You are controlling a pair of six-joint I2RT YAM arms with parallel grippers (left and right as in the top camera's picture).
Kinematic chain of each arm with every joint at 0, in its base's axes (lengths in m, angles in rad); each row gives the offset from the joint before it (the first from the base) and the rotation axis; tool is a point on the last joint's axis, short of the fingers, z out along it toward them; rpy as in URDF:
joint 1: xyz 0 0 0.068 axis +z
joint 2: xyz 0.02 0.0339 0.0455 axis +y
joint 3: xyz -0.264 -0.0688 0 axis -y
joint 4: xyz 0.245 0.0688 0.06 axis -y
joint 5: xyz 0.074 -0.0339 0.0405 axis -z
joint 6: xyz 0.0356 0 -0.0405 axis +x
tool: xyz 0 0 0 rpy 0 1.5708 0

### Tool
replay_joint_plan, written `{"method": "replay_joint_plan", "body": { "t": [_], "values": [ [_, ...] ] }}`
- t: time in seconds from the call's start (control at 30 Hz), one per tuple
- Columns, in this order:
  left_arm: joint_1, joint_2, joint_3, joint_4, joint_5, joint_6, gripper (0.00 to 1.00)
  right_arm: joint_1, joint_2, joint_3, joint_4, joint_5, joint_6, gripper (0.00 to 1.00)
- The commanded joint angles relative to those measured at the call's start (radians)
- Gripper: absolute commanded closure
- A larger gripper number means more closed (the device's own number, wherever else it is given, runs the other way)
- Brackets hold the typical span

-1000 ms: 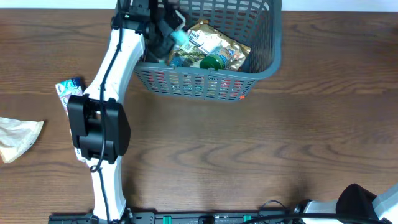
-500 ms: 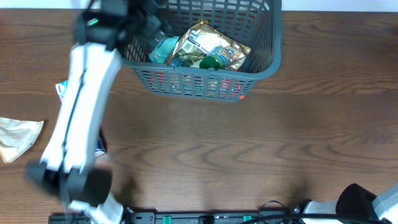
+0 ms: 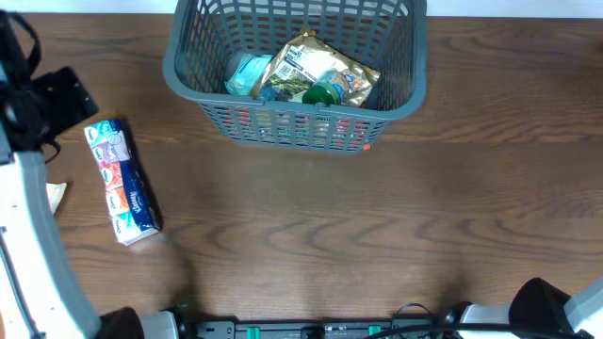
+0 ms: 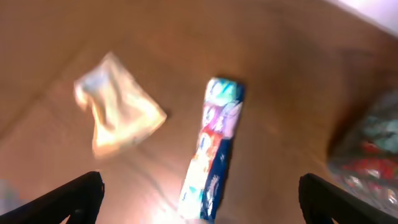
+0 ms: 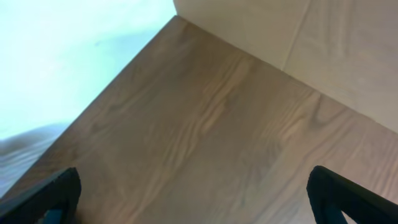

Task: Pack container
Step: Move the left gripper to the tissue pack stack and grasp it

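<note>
The container [image 3: 294, 121], a dark grey lattice basket, stands at the table's far middle. It holds a teal packet [image 3: 247, 72], a brown snack bag [image 3: 325, 68] and a green item [image 3: 321, 94]. A colourful tissue pack [image 3: 122, 184] lies on the table at the left and shows in the left wrist view [image 4: 216, 140]. A crumpled beige bag [image 4: 115, 112] lies beside it. My left gripper [image 4: 199, 202] is open and empty above the tissue pack. My right gripper [image 5: 196, 196] is open and empty over bare table.
My left arm [image 3: 28, 235] runs along the far left edge and hides most of the beige bag in the overhead view. The right arm's base [image 3: 556, 309] sits at the near right corner. The basket shows blurred at the right of the left wrist view [image 4: 370, 143].
My left arm has swung from the basket's left rim out to the far left. The teal packet now lies in the basket. The tissue pack is uncovered.
</note>
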Motion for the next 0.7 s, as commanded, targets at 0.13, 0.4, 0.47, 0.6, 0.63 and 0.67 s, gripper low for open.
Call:
{"method": "replay_joint_plan", "body": {
  "t": [0.13,0.4,0.47,0.6,0.63,0.67],
  "values": [
    [0.097,0.021,-0.383,0.213,0.079,-0.027,0.01,-0.007,-0.005,-0.001,0.011,-0.021,-0.013,0.01],
    [0.102,0.051,-0.737,0.54,0.161,0.23,0.02,-0.006,-0.005,-0.001,0.01,-0.028,-0.013,0.01],
    [0.102,0.072,-0.765,0.575,0.174,0.287,0.01,-0.006,-0.005,-0.001,0.01,-0.028,-0.013,0.01],
    [0.102,0.127,-0.786,0.635,0.177,0.325,0.02,-0.006,-0.005,-0.001,0.009,-0.027,-0.013,0.01],
    [0.102,0.145,-0.788,0.651,0.18,0.333,0.02,-0.006,-0.005,0.0,0.009,-0.027,-0.014,0.01],
    [0.102,0.165,-0.788,0.666,0.18,0.34,0.02,-0.006,-0.005,-0.001,0.009,-0.027,-0.014,0.01]
  ]
}}
